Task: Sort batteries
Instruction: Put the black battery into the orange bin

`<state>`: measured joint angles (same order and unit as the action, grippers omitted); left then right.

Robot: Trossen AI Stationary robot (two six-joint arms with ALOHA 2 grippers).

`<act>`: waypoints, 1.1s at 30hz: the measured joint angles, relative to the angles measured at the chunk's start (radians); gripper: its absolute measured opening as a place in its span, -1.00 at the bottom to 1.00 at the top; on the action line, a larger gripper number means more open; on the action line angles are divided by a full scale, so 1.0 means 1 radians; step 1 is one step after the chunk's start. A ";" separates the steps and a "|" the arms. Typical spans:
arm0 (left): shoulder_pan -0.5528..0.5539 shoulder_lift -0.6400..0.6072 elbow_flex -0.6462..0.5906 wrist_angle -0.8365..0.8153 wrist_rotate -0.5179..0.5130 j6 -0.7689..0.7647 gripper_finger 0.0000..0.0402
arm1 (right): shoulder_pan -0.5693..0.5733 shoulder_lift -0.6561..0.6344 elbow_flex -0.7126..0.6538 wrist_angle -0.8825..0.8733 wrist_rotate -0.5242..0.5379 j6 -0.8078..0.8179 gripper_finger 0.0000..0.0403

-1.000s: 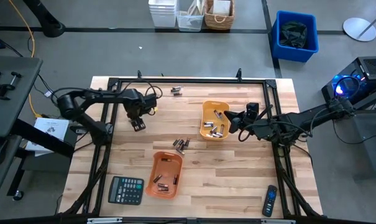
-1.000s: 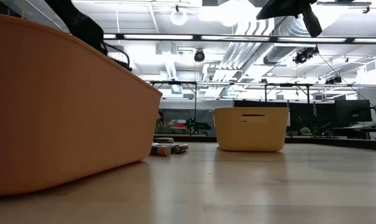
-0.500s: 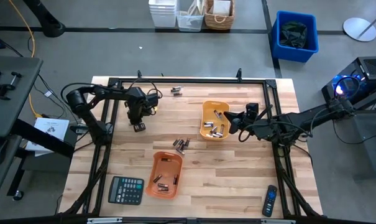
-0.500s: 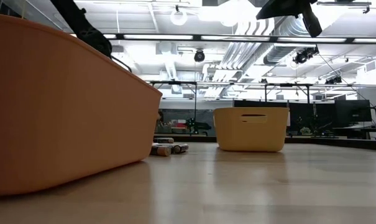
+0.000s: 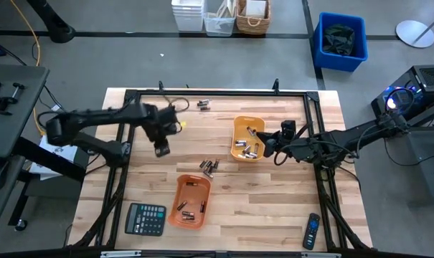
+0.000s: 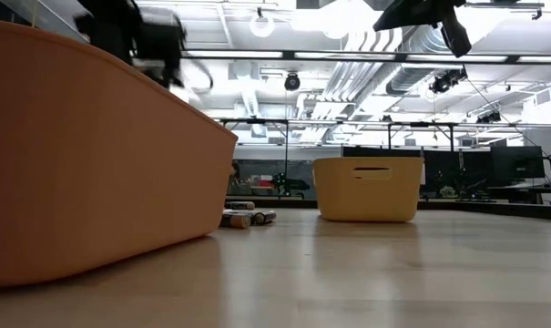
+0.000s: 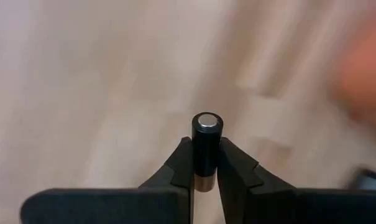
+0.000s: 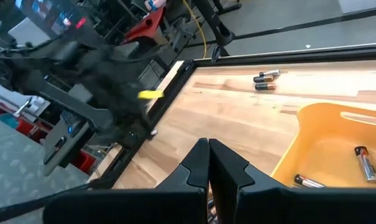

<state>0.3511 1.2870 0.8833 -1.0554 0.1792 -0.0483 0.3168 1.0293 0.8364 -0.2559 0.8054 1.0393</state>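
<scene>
Left claw [image 5: 162,149]: upper left of the frame, above the bare wooden surface [image 5: 274,201], fingers pinched tight on one dark battery [image 7: 206,149], silver cap up.
Right claw [image 5: 263,145]: fingers pressed together, nothing between them, right of centre at the upper tray [image 5: 238,129].
Loose batteries [image 5: 209,167]: clustered mid-frame, between the two orange trays.
More batteries [image 5: 204,104]: near the surface's top edge.
Lower tray [image 5: 179,215]: a few cells inside.
Calculator [image 5: 145,218]: lower left, beside that tray.

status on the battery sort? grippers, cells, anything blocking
Left gripper shut on a battery, above bare table. Right gripper shut, empty, beside the far orange tray. Loose batteries between trays. Nothing blocking.
</scene>
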 joint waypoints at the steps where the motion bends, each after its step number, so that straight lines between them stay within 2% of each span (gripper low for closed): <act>1: -0.050 -0.031 0.000 0.004 0.032 -0.016 -0.85 | 0.000 0.000 0.000 -0.003 -0.002 0.000 -1.00; 3: -0.161 -0.080 0.002 0.023 0.084 -0.071 -0.85 | 0.000 0.000 0.000 -0.007 0.001 0.000 -1.00; 6: -0.349 -0.126 0.002 0.097 0.090 -0.188 -0.85 | 0.000 0.000 0.000 -0.007 0.003 0.000 -1.00; 10: -0.584 -0.142 0.002 0.285 0.101 -0.288 -0.85 | -0.003 0.000 0.000 -0.010 0.004 0.000 -1.00; 13: -0.706 -0.116 0.003 0.457 0.072 -0.306 -0.85 | -0.003 0.000 0.000 -0.013 0.004 0.000 -1.00; 15: -0.747 -0.082 0.004 0.521 0.022 -0.293 -0.85 | -0.003 0.000 0.000 -0.018 0.003 0.000 -1.00; 19: -0.754 -0.007 0.003 0.566 -0.048 -0.235 -0.82 | -0.003 0.000 0.000 -0.027 0.003 0.011 -1.00; 24: -0.726 0.074 0.020 0.585 -0.050 -0.145 -0.38 | -0.003 0.000 0.000 -0.026 0.001 0.011 -1.00; 27: -0.697 0.105 0.091 0.549 -0.060 -0.073 -0.12 | -0.003 0.000 0.000 -0.026 0.000 0.027 -1.00; 29: -0.666 0.120 0.156 0.495 -0.114 -0.024 0.01 | -0.003 0.000 0.000 -0.026 -0.003 0.037 -1.00; 31: -0.615 0.139 0.221 0.452 -0.176 -0.004 0.08 | -0.003 0.000 0.000 -0.025 -0.011 0.037 -1.00; 33: -0.545 0.169 0.268 0.432 -0.193 -0.010 0.11 | -0.003 0.000 0.000 -0.025 -0.016 0.037 -1.00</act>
<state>-0.1936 1.4561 1.1513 -0.6230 -0.0135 -0.0581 0.3138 1.0294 0.8364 -0.2806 0.7892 1.0767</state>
